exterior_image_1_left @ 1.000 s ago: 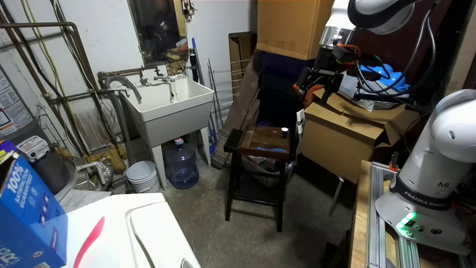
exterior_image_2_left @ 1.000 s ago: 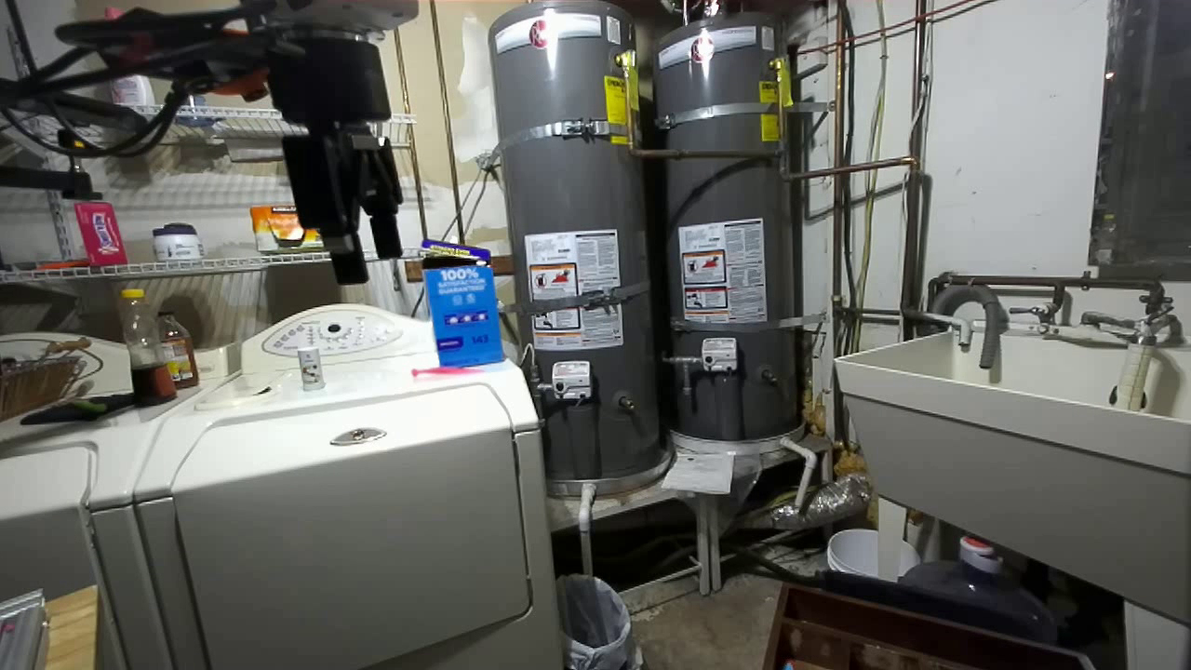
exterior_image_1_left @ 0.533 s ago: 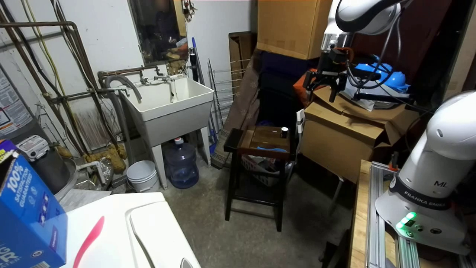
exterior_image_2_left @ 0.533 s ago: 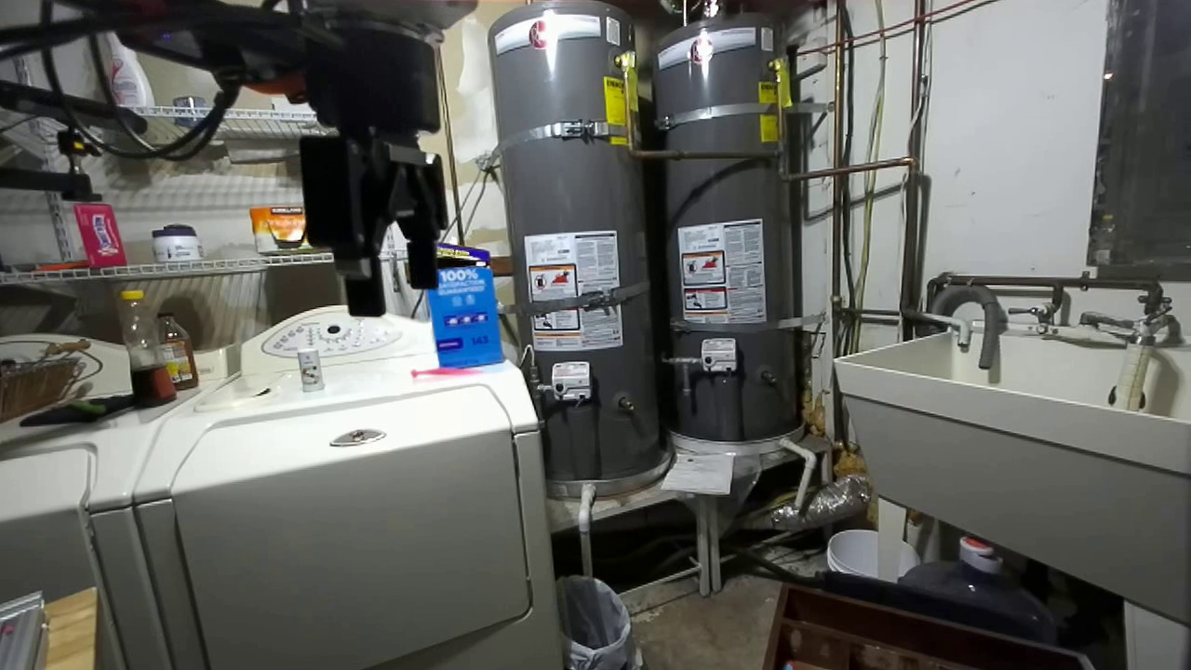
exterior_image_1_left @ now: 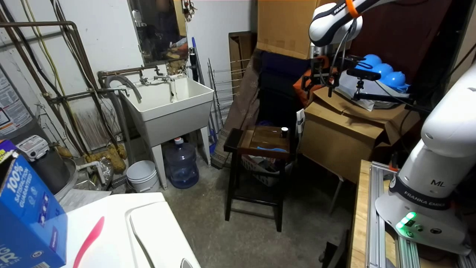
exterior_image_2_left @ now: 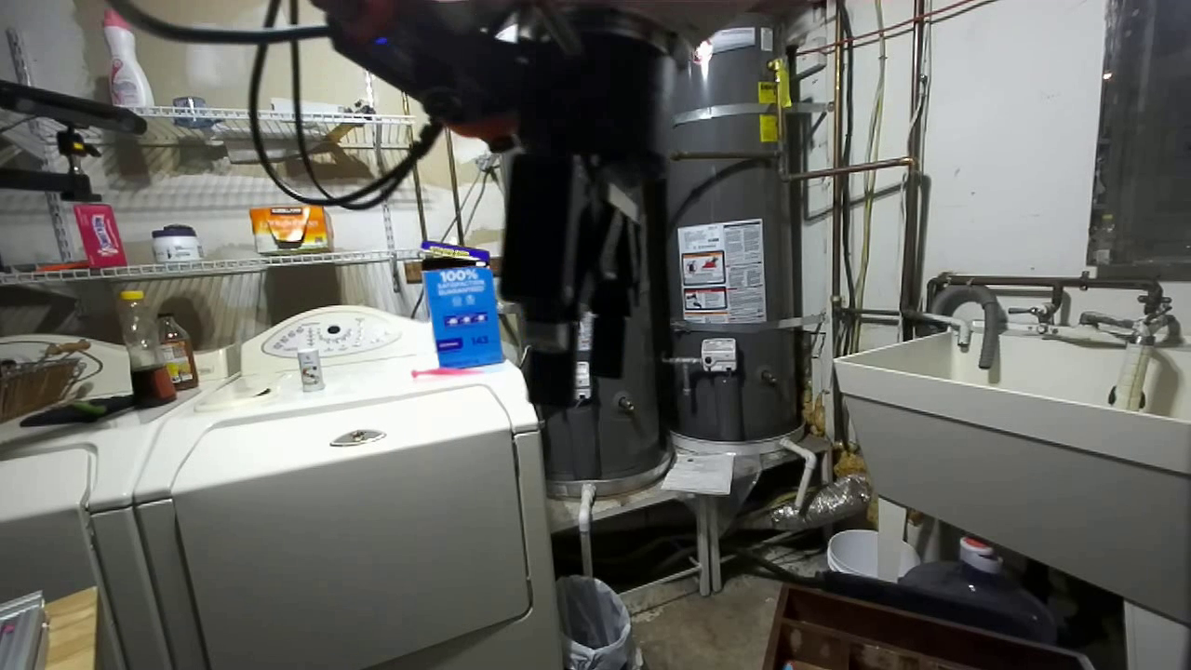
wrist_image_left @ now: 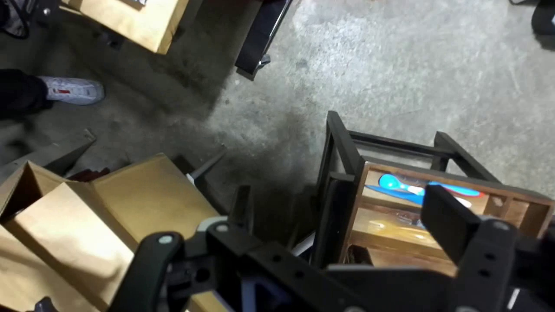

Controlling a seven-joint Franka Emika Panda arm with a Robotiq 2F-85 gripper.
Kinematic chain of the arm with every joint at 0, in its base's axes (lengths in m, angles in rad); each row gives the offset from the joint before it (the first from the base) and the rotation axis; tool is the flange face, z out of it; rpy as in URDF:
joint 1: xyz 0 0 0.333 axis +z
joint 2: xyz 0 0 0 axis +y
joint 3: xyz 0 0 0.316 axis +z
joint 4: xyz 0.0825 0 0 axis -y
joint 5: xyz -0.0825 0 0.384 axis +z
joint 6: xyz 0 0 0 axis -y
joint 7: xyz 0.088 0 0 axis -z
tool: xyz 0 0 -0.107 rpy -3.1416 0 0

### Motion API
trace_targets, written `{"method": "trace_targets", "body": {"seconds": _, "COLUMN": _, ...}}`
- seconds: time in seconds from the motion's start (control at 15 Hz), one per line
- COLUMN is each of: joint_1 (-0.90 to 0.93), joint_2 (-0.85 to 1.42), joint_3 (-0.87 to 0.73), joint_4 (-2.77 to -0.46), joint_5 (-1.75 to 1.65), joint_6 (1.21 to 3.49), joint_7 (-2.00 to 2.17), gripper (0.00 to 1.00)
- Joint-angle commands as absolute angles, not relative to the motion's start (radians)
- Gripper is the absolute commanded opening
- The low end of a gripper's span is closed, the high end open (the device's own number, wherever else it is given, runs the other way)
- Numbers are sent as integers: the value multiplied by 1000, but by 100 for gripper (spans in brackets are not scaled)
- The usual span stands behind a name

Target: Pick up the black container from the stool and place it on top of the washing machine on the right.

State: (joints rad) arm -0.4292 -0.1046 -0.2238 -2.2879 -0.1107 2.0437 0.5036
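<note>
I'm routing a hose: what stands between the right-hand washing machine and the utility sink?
In an exterior view, mainly two gray water heaters and, lower down, a lined trash bin.

The arm (exterior_image_1_left: 450,123) is raised, its claw (wrist_image_left: 340,210) pointing downward and spread wide

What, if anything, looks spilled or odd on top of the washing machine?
The washing machine has a pink-red streak near the blue box. It stands out against the plain white; whether it's a spill or a flat object, I can't tell.
</note>
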Motion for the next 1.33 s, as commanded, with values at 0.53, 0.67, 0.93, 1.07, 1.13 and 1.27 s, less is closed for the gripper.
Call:
{"method": "trace_targets", "body": {"seconds": 0.53, "joint_1": -369, "joint_2": 104, "joint_3": -299, "joint_4": -2044, "joint_5": -83, "joint_6": 1987, "joint_7": 529, "gripper": 100}}
{"method": "trace_targets", "body": {"seconds": 0.67, "joint_1": -369, "joint_2": 104, "joint_3": -299, "joint_4": -2044, "joint_5": -83, "joint_6": 1986, "joint_7": 530, "gripper": 100}}
{"method": "trace_targets", "body": {"seconds": 0.93, "joint_1": -377, "joint_2": 175, "joint_3": -316, "joint_4": -1977, "joint_5": -41, "joint_6": 2017, "joint_7": 564, "gripper": 100}}
{"method": "trace_targets", "body": {"seconds": 1.07, "joint_1": -394, "joint_2": 283, "joint_3": -337, "joint_4": -1884, "joint_5": 2, "joint_6": 2053, "joint_7": 545, "gripper": 100}}
{"method": "trace_targets", "body": {"seconds": 1.13, "joint_1": -401, "joint_2": 345, "joint_3": -347, "joint_4": -1825, "joint_5": 21, "joint_6": 2057, "joint_7": 530, "gripper": 100}}
{"method": "trace_targets", "body": {"seconds": 1.27, "joint_1": -413, "joint_2": 455, "joint_3": -355, "joint_4": -1725, "joint_5": 62, "joint_6": 2045, "joint_7": 512, "gripper": 100}}
